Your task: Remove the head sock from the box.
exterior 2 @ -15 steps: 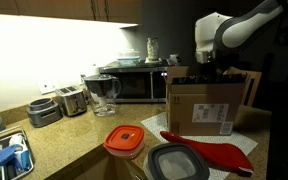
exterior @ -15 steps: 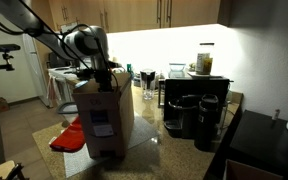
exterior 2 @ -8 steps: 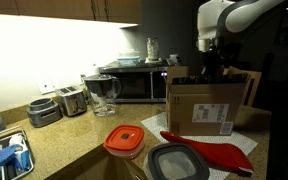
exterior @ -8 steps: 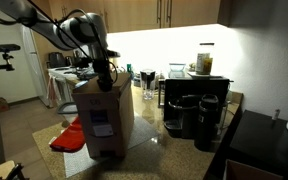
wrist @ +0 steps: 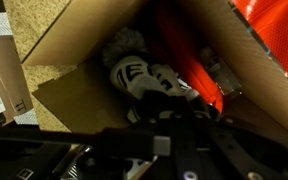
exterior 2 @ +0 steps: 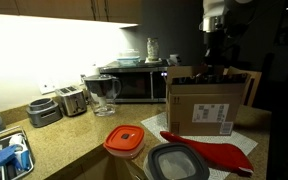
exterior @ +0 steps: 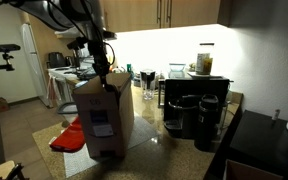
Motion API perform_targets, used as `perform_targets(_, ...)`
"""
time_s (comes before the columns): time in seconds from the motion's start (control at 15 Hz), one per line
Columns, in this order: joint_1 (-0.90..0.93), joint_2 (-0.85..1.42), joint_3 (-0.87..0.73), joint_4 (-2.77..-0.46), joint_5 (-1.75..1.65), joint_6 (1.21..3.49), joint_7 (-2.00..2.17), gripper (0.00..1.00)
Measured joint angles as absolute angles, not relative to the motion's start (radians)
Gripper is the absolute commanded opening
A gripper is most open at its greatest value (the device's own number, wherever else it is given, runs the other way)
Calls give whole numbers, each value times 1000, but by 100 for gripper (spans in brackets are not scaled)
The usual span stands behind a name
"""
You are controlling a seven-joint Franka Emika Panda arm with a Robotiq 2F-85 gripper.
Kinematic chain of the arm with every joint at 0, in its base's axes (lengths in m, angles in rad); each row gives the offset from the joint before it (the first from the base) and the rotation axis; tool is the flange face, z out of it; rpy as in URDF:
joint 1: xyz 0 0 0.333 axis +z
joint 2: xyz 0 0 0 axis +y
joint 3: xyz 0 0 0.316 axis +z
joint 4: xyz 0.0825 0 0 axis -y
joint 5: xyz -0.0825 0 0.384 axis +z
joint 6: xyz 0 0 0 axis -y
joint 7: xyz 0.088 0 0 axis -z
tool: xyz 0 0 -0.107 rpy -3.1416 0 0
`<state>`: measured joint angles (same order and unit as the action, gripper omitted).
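Note:
The brown cardboard box [exterior: 104,120] stands open on the counter on a white mat [exterior: 64,138]; its labelled front also faces an exterior view [exterior 2: 209,108]. My gripper [exterior: 103,72] reaches down into the box's open top in both exterior views [exterior 2: 216,62]. In the wrist view the gripper [wrist: 169,100] is a dark mass whose jaws look closed. A pale grey piece of fabric, the head sock [wrist: 134,73], sits right at the fingertips inside the box. Something red [wrist: 189,60] lies deeper in the box.
A black coffee machine and a tall black flask stand beside the box. A microwave [exterior 2: 134,85], a pitcher [exterior 2: 104,92] and a toaster [exterior 2: 72,100] line the counter. An orange-lidded container [exterior 2: 125,140] and a grey-lidded one [exterior 2: 179,162] sit in front.
The arm has risen steadily; the gripper has come up inside the box but is still below its top. The box has not moved.

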<state>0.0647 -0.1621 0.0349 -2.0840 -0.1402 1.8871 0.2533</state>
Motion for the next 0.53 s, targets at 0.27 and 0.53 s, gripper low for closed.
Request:
perform_targets(0.27,65,-169,34,-2056,-107,1861,220,0)
perform_targets(0.53,65,-170,33,-2006,-96,1843,206,0)
